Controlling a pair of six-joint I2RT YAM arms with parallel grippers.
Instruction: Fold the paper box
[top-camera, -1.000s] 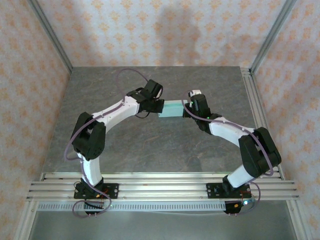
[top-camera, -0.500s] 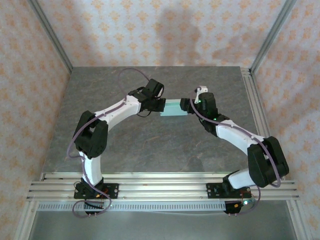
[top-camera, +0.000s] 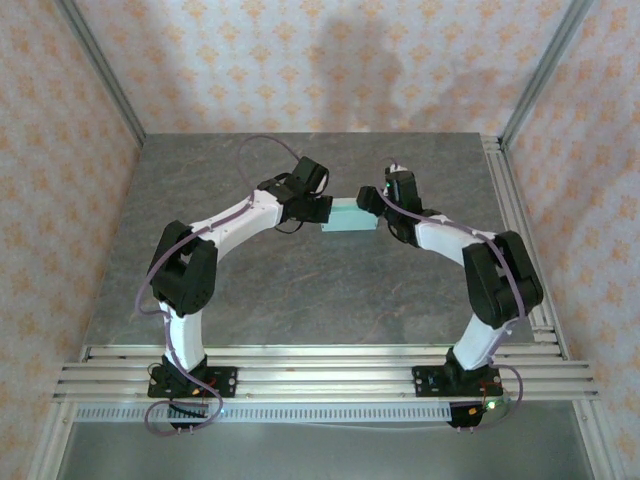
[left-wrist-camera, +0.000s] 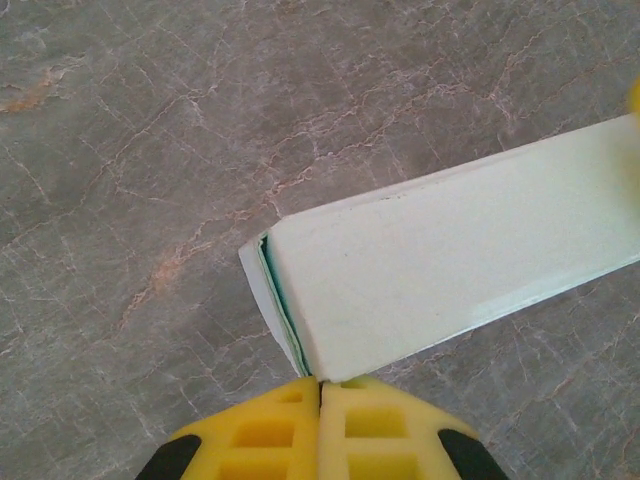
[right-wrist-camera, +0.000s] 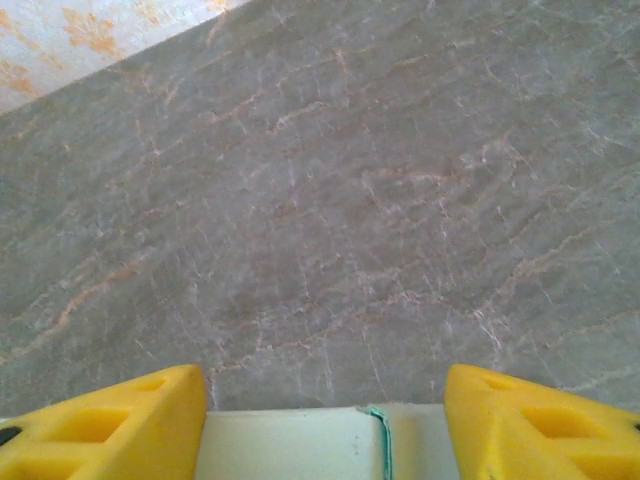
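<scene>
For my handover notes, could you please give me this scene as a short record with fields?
box: pale green, flat, rectangular, between the two grippers
left gripper: shut on a corner at one end of the box
right gripper: open, one finger on either side of the box's other end
table: grey, marbled
box on table or lifted: cannot tell

paper box mostly below right wrist view's edge
</scene>
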